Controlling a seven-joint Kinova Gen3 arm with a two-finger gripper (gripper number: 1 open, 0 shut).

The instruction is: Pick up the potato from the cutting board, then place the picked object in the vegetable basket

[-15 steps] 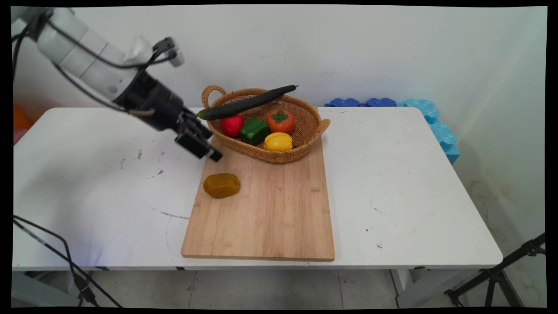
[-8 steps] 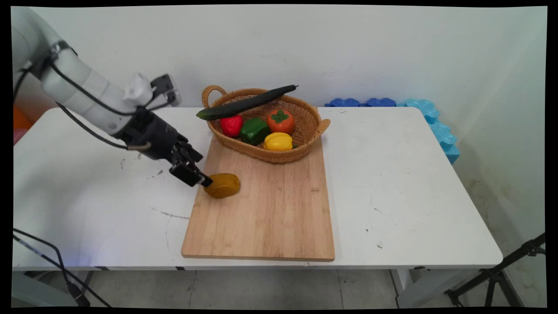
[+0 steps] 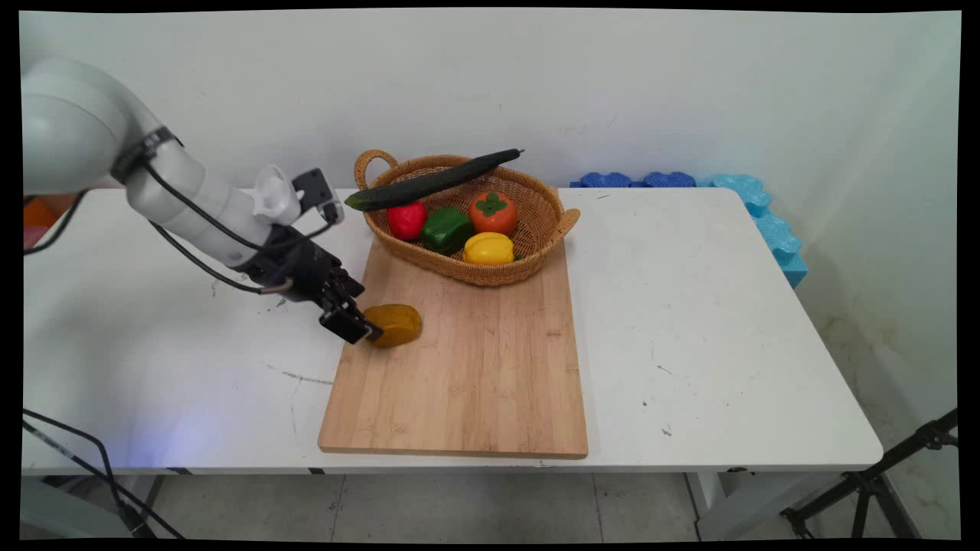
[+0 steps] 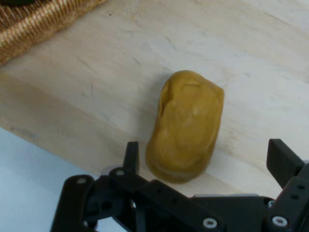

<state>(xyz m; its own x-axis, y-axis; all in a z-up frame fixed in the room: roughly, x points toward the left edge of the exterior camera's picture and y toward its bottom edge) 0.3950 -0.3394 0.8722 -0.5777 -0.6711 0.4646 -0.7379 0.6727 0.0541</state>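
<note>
A brown potato-like lump [image 3: 394, 324] [image 4: 186, 124] lies on the wooden cutting board [image 3: 475, 367] near its left edge. My gripper [image 3: 360, 330] [image 4: 205, 162] is low at the lump's left end, open, with one finger [image 4: 131, 157] on one side of it and the other finger [image 4: 282, 162] on the other side. The fingers stand apart from the lump and hold nothing. The arm reaches in from the left over the white table [image 3: 689, 321].
A wicker basket [image 3: 536, 245] [image 4: 34, 21] stands at the board's far end with a red pepper [image 3: 406, 219], green pepper [image 3: 447, 228], yellow pepper [image 3: 488, 248] and persimmon [image 3: 493, 212]. A long cucumber [image 3: 432, 180] rests across its rim. Blue foam blocks [image 3: 735, 203] lie at the back right.
The gripper has come down and forward from beside the basket to the potato-like lump's left end. The lump and the basket have not moved.
</note>
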